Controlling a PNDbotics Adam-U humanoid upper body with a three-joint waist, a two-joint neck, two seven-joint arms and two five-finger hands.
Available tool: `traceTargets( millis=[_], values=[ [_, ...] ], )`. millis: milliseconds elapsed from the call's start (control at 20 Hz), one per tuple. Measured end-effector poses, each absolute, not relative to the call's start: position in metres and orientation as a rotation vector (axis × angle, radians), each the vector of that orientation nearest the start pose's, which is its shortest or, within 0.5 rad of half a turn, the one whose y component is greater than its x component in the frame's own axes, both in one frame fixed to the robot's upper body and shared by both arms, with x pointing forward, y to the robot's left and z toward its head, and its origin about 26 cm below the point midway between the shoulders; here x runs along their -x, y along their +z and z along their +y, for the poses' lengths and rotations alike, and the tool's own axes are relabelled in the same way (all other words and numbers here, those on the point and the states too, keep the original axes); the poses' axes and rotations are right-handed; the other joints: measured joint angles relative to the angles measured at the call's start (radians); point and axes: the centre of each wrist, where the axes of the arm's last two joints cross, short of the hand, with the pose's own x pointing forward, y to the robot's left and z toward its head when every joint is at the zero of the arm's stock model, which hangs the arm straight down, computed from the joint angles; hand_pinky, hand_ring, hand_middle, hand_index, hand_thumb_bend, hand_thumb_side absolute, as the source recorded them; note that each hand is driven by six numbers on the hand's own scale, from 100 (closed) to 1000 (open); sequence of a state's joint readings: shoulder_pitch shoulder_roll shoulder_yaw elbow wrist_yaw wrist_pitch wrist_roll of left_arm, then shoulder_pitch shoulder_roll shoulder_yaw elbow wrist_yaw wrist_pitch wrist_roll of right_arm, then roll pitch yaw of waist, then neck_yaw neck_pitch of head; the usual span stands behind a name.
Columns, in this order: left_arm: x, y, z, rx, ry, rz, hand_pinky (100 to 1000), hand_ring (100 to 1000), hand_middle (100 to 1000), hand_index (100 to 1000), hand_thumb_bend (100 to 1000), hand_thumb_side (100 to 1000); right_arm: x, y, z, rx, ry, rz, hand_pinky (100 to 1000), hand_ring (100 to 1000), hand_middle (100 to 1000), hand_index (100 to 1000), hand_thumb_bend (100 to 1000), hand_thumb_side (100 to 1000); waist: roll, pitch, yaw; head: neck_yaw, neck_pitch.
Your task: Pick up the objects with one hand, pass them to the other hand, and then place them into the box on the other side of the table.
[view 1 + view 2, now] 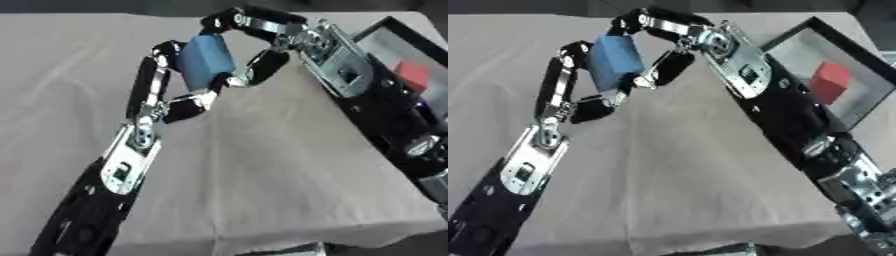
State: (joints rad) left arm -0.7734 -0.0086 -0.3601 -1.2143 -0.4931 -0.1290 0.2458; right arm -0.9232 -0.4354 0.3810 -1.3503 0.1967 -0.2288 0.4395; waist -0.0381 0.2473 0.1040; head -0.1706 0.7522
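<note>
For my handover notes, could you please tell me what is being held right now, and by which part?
A blue block, held between both hands above the table: the left hand at its left side and bottom, the right hand at its top and right side.

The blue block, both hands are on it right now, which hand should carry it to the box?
Probably the right hand: the box, holding a red cube, sits beside the right arm.

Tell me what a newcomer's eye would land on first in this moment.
Probably the blue block, held above the table's middle with the left hand and right hand both curled on it, mid-handover. Next, the red block inside the box at the table's right edge.
</note>
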Motion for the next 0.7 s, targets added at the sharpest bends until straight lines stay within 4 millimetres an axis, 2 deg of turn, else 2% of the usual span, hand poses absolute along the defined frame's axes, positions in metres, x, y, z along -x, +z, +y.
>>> traceTargets(
  millis=[50, 100, 200, 500, 700],
  values=[
    [-0.4034, 0.1339, 0.0559, -0.257, -0.756, -2.208, 684, 585, 626, 786, 331, 211, -0.4272, 0.2444, -0.1760, 0.124, 1.535, -2.014, 934, 985, 612, 719, 180, 100, 0.000, 0.000, 0.000, 0.000, 0.000],
    [-0.4035, 0.1335, 0.0557, -0.257, -0.758, -2.205, 707, 610, 659, 824, 410, 280, -0.4272, 0.2444, -0.1761, 0.120, 1.532, -2.015, 933, 980, 606, 711, 186, 100, 0.000, 0.000, 0.000, 0.000, 0.000],
    [-0.4035, 0.1328, 0.0552, -0.258, -0.765, -2.197, 737, 645, 696, 856, 505, 360, -0.4273, 0.2444, -0.1762, 0.114, 1.526, -2.014, 933, 977, 602, 702, 182, 116, 0.000, 0.000, 0.000, 0.000, 0.000],
    [-0.4039, 0.1321, 0.0554, -0.304, -0.800, -2.184, 764, 677, 721, 885, 648, 537, -0.4276, 0.2449, -0.1779, 0.093, 1.513, -2.007, 934, 974, 592, 694, 208, 142, 0.000, 0.000, -0.001, 0.000, 0.000],
    [-0.4043, 0.1312, 0.0555, -0.335, -0.822, -2.176, 766, 681, 722, 887, 714, 539, -0.4276, 0.2452, -0.1788, 0.081, 1.506, -2.001, 935, 974, 589, 692, 212, 147, 0.001, 0.000, -0.005, 0.000, -0.003]
  ],
)
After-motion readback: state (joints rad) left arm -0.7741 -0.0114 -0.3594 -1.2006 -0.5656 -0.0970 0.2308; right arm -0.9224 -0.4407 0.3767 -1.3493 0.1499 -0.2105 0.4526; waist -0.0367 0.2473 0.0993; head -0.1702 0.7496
